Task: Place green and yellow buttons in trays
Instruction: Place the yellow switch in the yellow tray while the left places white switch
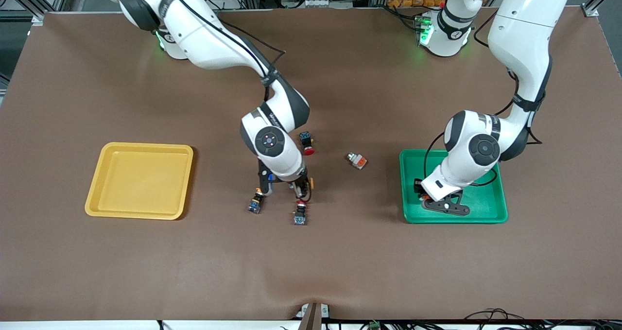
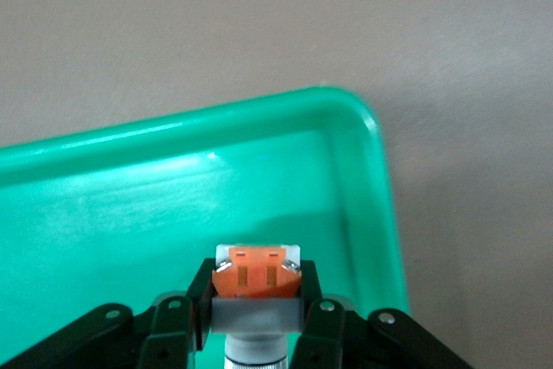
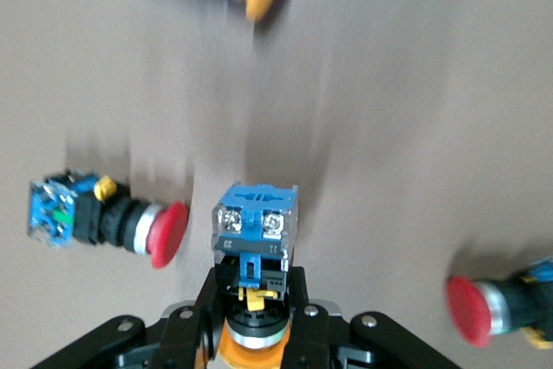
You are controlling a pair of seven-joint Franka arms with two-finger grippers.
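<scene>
Over the green tray (image 1: 491,203), near the corner toward the front camera and the middle of the counter (image 1: 311,271): the left gripper (image 1: 422,194). Fingers (image 2: 315,313) squeezed tight on a white button (image 2: 257,287). Small and boxy, with a bright orange patch on the end and two little dark slots in the patch. A round silvery bit at the end nearest the wrist. Held up above the tray floor (image 2: 173,205), close to a rounded corner.

Near the middle of the counter: the right gripper (image 1: 286,186), low down. Fingers (image 3: 298,300) clamped on a yellow button (image 3: 255,222). Blue body with two shiny screws at the tip, black in the middle, orange-yellow cap back between the fingers.

Lying loose on the counter:
- another white button (image 1: 357,161) with an orange patch, between the right gripper and the green tray.
- another yellow-capped button (image 1: 255,203), just beside the right gripper, toward the yellow tray (image 1: 146,146).
- two red-capped buttons, one (image 1: 300,213) nearer the front camera than the other (image 1: 306,143).

Nothing in the yellow tray, toward the right arm's end of the counter.
</scene>
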